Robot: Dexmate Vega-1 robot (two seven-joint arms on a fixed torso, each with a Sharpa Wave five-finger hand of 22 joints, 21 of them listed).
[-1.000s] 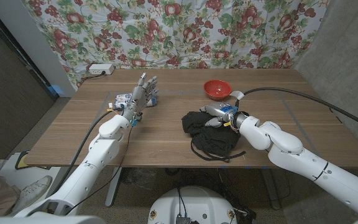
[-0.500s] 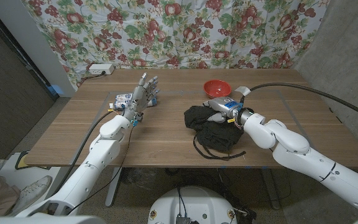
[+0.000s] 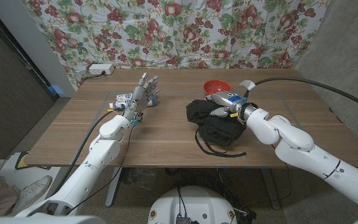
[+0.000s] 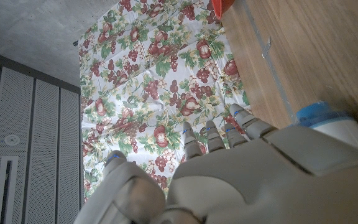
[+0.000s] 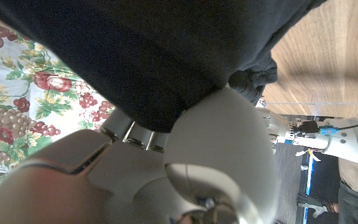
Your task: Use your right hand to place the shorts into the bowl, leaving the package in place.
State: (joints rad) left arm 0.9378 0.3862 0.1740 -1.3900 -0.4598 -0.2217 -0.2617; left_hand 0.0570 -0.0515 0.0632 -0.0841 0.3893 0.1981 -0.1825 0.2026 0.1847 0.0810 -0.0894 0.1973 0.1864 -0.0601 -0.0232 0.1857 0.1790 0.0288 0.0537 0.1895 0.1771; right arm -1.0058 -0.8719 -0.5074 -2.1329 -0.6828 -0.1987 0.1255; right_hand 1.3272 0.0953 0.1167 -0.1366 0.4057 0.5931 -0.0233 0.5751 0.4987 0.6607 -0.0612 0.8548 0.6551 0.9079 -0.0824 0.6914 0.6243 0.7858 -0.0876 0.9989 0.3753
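I have the black shorts [image 3: 215, 124] bunched in my right hand [image 3: 224, 107], gripped and partly trailing on the table [image 3: 160, 140], just short of the red bowl [image 3: 217, 86]. My left hand [image 3: 140, 94] stands open beside the package [image 3: 124, 99], untouched.

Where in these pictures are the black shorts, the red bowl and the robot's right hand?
shorts [image 3: 219, 127], head view, middle of the black cloth on the table.
bowl [image 3: 214, 84], head view, far rim of the red bowl.
right hand [image 3: 224, 104], head view, back of the hand gripping the shorts.
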